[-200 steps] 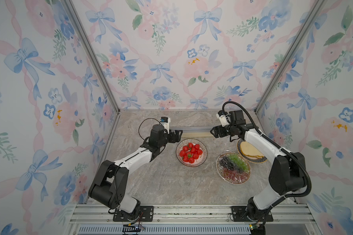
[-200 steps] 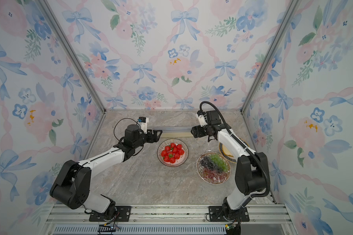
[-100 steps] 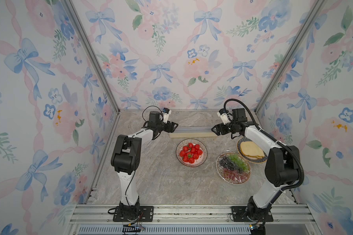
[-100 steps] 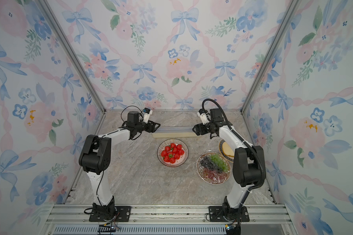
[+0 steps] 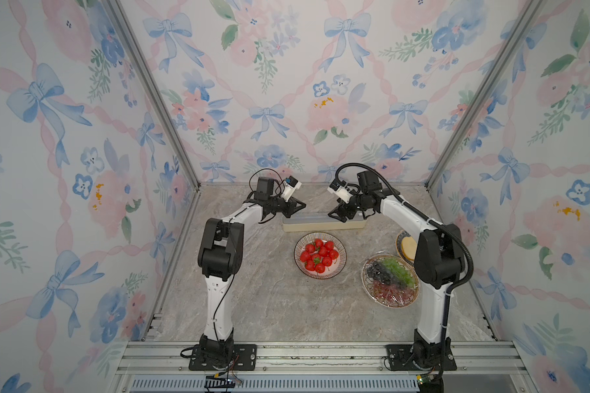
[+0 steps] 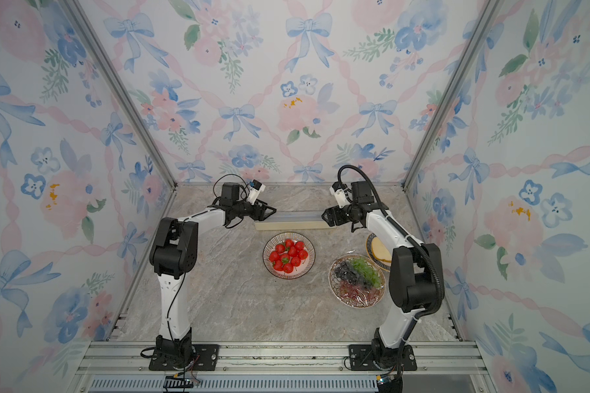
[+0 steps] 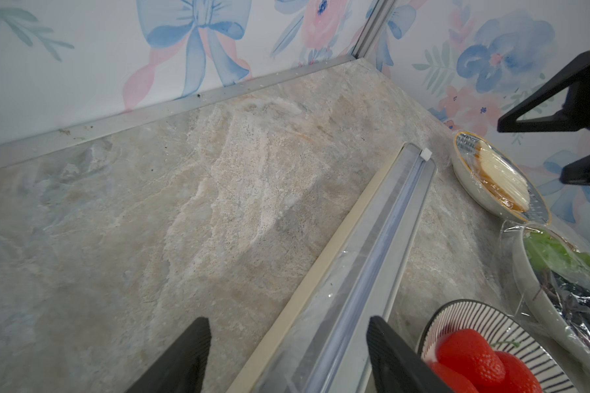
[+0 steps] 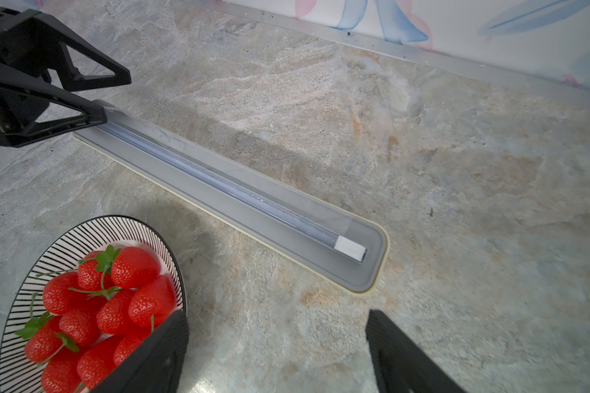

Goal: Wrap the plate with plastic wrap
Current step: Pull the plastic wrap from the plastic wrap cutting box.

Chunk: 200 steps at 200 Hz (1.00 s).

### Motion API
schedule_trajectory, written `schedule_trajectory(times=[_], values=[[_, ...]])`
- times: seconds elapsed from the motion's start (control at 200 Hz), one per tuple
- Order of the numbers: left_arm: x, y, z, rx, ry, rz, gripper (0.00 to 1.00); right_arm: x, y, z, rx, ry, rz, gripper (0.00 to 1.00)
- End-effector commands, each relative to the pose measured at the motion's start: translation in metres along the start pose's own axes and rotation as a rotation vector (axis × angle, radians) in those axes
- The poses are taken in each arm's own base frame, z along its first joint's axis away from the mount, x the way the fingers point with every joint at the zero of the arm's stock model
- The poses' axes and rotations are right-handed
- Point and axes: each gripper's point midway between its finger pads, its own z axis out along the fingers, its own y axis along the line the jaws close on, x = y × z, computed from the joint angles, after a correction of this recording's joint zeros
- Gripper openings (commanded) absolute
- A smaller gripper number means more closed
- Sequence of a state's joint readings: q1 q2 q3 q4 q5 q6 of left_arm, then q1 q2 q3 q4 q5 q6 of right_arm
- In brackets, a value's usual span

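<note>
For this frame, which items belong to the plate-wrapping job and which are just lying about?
In play: plastic wrap box; strawberry plate, uncovered; left gripper, open astride the box end; right gripper, open near its other end.
Lying about: grape plate, already under film; bread plate, also under film.

Light's bright and even, seemingly from above, in both top views, with only soft shadows on the desk (image 5: 269, 299) under the arms. The wide lens tilts the corner posts (image 5: 150, 95) outward. On the wrist cams my left hand (image 7: 286, 326) and right hand (image 8: 276, 316) go mushy at the frame edge. Strawberries (image 7: 467, 354) are blurred on the left wrist feed but crisp on the right. Some glare off the plastic wrap (image 7: 579, 306) over the grapes (image 7: 559, 258), and a soft shadow beside the wrap box (image 8: 239, 194).
</note>
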State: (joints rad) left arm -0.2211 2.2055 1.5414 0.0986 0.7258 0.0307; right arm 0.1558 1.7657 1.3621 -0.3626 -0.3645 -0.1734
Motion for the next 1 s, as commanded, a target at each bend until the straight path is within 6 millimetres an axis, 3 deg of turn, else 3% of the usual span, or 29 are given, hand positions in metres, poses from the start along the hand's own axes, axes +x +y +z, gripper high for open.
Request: schedule_trajectory(times=[0.0, 0.275, 0.385, 0.51, 0.81, 0.995], values=[[0.009, -0.010, 0.010, 0.058, 0.030, 0.017, 0.73, -0.011, -0.001, -0.003, -0.011, -0.018, -0.020, 0.84], [0.022, -0.019, 0.024, 0.119, 0.077, 0.006, 0.46, -0.013, 0.000, 0.001, -0.024, -0.009, -0.029, 0.84], [0.023, -0.024, 0.023, 0.138, 0.079, 0.012, 0.28, -0.015, 0.001, 0.003, -0.028, 0.002, -0.063, 0.84], [0.016, -0.026, 0.018, 0.141, 0.068, 0.043, 0.00, -0.024, 0.009, 0.008, -0.049, 0.007, -0.149, 0.84], [-0.031, -0.041, -0.015, 0.149, -0.018, 0.130, 0.00, -0.039, 0.065, 0.046, -0.210, -0.008, -0.514, 0.84], [-0.047, -0.052, -0.026, 0.161, -0.048, 0.165, 0.00, -0.041, 0.097, 0.080, -0.309, 0.023, -0.583, 0.84]])
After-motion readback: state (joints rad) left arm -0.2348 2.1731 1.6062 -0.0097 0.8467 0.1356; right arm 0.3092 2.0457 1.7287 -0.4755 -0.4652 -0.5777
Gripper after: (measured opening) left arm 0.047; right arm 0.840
